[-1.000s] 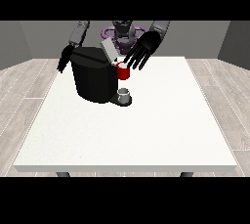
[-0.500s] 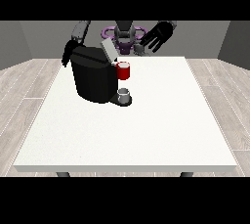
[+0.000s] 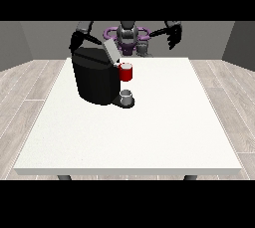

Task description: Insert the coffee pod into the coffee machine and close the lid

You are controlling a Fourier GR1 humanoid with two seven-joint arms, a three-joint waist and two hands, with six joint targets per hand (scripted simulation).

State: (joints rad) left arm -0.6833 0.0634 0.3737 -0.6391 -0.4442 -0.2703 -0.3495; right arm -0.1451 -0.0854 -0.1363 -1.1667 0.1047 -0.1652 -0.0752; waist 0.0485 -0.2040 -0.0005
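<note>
White surface (image 3: 149,137) filling most of the view, seen from across it, with the robot (image 3: 127,35) small at twelve o'clock behind the far edge.

Black coffee machine (image 3: 94,77) standing on the surface toward ten o'clock from its centre, near the far left corner. Grey lid (image 3: 110,52) tilted up at the machine's top right, not closed. Red thing at the machine (image 3: 126,71) set against its right side, just below the raised lid. Small grey thing (image 3: 127,94) standing on the machine's dark base at its lower right, straight below the red thing; cannot tell whether this is the coffee pod, so no certain place to give for the pod.

Hand at the view's right (image 3: 174,35) held up in the air at one o'clock, well apart from the machine and clear of the surface, fingers pointing downward and looking straight or relaxed, holding nothing. Hand at the view's left (image 3: 76,39) at eleven o'clock, just behind and above the machine's top left corner, mostly dark against the dark machine; cannot tell whether its fingers are spread or curled, nor whether it touches the machine.

Grey wooden floor (image 3: 25,92) on both sides of the surface.
</note>
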